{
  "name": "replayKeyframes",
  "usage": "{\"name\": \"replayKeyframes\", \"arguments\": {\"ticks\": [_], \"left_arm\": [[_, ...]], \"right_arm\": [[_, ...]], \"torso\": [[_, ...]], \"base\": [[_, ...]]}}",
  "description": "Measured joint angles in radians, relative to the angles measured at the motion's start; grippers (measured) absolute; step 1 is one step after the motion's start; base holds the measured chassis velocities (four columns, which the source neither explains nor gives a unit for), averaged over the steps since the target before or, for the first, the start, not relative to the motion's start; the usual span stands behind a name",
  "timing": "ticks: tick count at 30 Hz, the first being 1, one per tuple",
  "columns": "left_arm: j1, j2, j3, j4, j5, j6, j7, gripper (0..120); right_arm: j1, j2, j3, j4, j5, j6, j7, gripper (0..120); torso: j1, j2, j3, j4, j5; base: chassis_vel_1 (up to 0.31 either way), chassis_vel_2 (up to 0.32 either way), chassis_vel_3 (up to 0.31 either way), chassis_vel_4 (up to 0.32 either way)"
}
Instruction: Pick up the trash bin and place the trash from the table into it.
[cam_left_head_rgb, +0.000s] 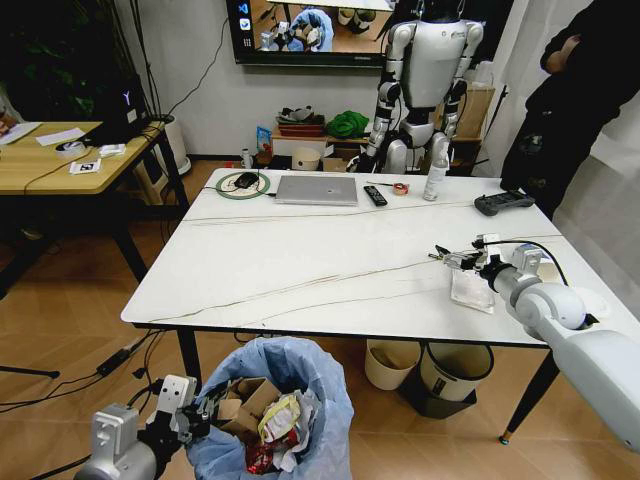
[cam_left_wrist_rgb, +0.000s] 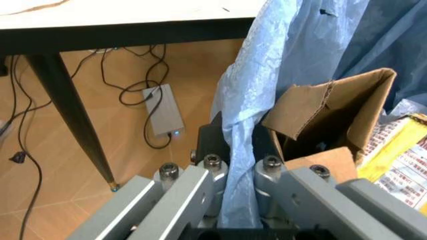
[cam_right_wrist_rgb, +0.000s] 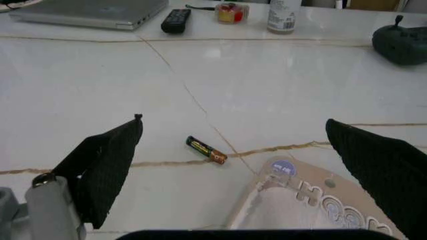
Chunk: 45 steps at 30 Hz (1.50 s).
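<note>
Gripping the bin's rim, the left claw (cam_left_head_rgb: 190, 420) is seen at about 7 o'clock in the head view, low beside the table's near edge. Its fingers (cam_left_wrist_rgb: 267, 167) are closed on a fold of the blue bag, with cardboard (cam_left_wrist_rgb: 333, 107) just beyond them. The bin (cam_left_head_rgb: 275, 410) is thus held off to the front of the table (cam_left_head_rgb: 300, 250), below the edge, probably so that litter can be carried or swept across and dropped in. It is already loaded with cardboard, a yellow wrapper and something red.

Farther right, at about 3 o'clock, the right claw (cam_left_head_rgb: 448, 258) is held low over the tabletop. Its jaws are spread wide and nothing is held between them; no contact with the surface can be confirmed. Just before it lie a small battery (cam_right_wrist_rgb: 206, 150) and, nearer the claw, a clear packet (cam_right_wrist_rgb: 313, 200) with a card backing, flat on the marble. The wide opening suggests that a grasp on one of these is being lined up.

At 12 o'clock, along the far edge, a laptop (cam_left_head_rgb: 316, 189), a remote (cam_left_head_rgb: 375, 195) and a bottle (cam_left_head_rgb: 434, 180) are left alone, well apart from both claws.
</note>
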Motion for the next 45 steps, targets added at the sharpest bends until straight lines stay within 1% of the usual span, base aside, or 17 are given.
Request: {"name": "replayKeyframes", "arguments": {"ticks": [11,15,22,37,39,42,45], "left_arm": [[-0.014,0.006,0.0,0.0,-0.01,0.002,-0.001,0],[-0.025,0.006,-0.001,0.0,-0.016,0.002,-0.002,0],[-0.033,0.003,0.002,0.0,-0.021,0.003,-0.002,0],[-0.057,0.006,0.004,0.0,-0.045,0.005,-0.005,0],[-0.062,0.008,0.004,0.0,-0.051,0.007,-0.006,0],[-0.064,0.01,0.004,0.0,-0.054,0.008,-0.007,0],[-0.067,0.011,0.005,0.0,-0.057,0.008,-0.007,0]], "right_arm": [[0.068,0.009,-0.059,-0.075,-0.012,0.008,-0.047,100],[0.125,0.024,-0.119,-0.127,-0.02,0.021,-0.074,100],[0.181,0.053,-0.18,-0.179,-0.033,0.036,-0.101,100],[0.255,0.096,-0.274,-0.282,-0.041,0.046,-0.122,100],[0.269,0.105,-0.293,-0.312,-0.049,0.049,-0.124,100],[0.277,0.11,-0.302,-0.332,-0.051,0.052,-0.126,100],[0.284,0.116,-0.308,-0.352,-0.054,0.058,-0.128,100]], "torso": [[0.0,0.0,0.0,0.0,-0.0003],[0.0,0.0,0.0,0.0001,-0.0001],[0.0,0.0,0.0,0.0001,0.0],[0.0,0.0,0.0,0.0001,-0.0001],[0.0,0.0,0.0,0.0,-0.0004],[0.0,0.0,0.0,0.0,0.0002],[0.0,0.0,0.0,0.0001,-0.0005]], "base": [[0.0,0.0,0.0,0.0],[0.0,0.0,0.0,0.0],[0.0,0.0,0.0,0.0],[0.0,0.0,0.0,0.0],[0.0,0.0,0.0,0.0],[0.0,0.0,0.0,0.0],[0.0,0.0,0.0,0.0]]}}
